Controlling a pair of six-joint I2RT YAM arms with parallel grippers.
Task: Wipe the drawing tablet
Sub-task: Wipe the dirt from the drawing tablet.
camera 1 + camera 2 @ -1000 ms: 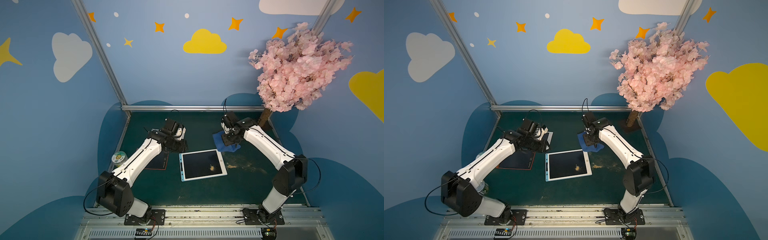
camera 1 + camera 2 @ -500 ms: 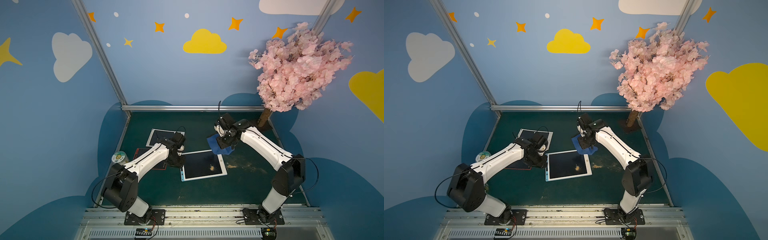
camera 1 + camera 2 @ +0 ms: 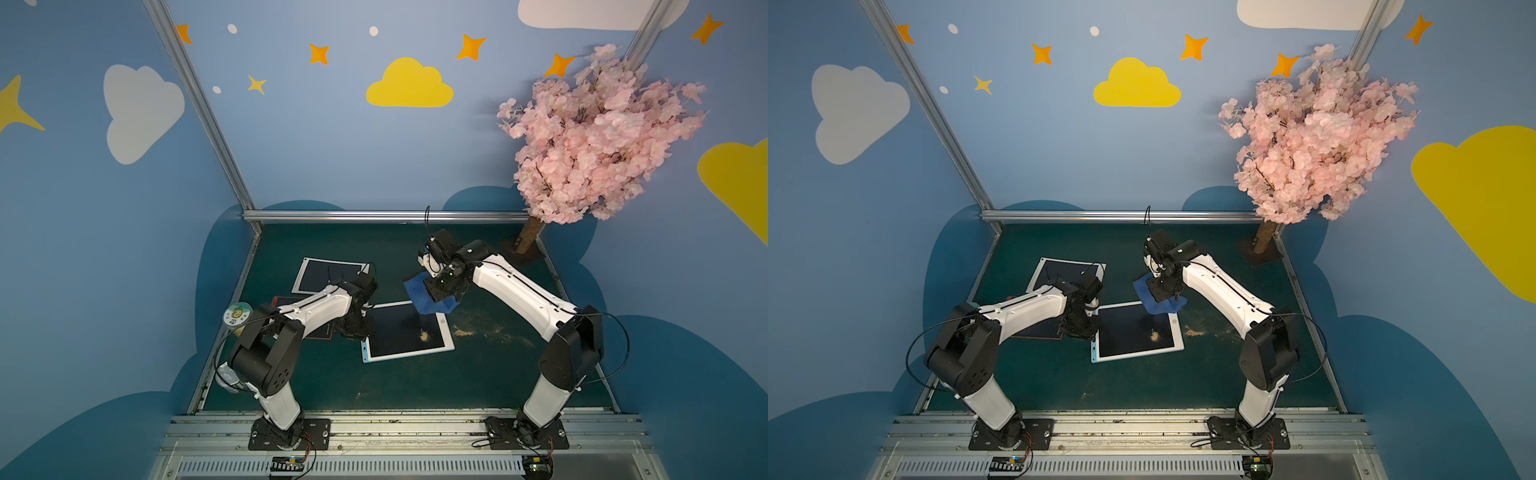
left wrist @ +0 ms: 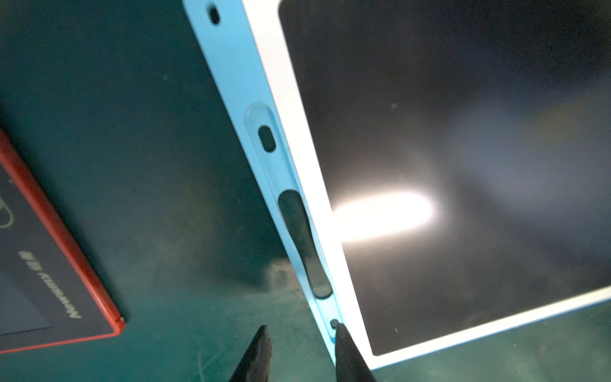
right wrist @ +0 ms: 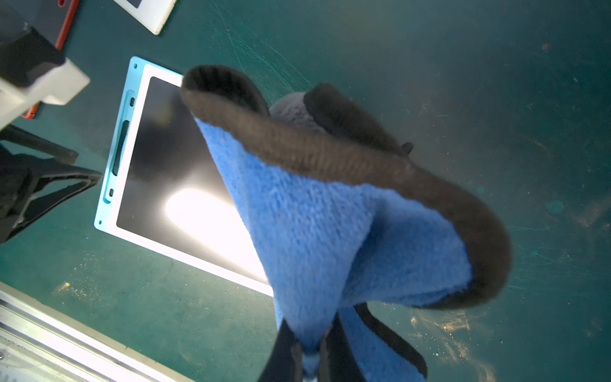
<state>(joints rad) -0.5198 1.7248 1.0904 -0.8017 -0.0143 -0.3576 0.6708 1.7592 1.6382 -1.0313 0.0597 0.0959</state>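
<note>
Largest risk: the drawing tablet (image 3: pixel 405 332), mid-surface (image 3: pixel 415 386), is unclamped. The left gripper (image 4: pixel 301 330), jaws apart, only touches its 9 o'clock edge, so a wipe may shove it. The cloth (image 3: pixel 428 297), pinched in the right gripper (image 5: pixel 310 354), hides the 1 o'clock corner. The crumbs (image 3: pixel 424 336) may scatter.

The drawing tablet (image 3: pixel 405 332) lies mid-counter (image 3: pixel 374 386). The left hand (image 4: pixel 299 350) sits at its left edge, one fingertip against the rim. The cloth (image 3: pixel 430 299), pinched in the right hand (image 5: pixel 309 357), hangs over the tablet's far right corner. A second tablet (image 3: pixel 328 276) lies behind and to the left, a third (image 4: pixel 49 264) just left, under the left arm. A tree (image 3: pixel 528 241) stands in the far right corner.
</note>
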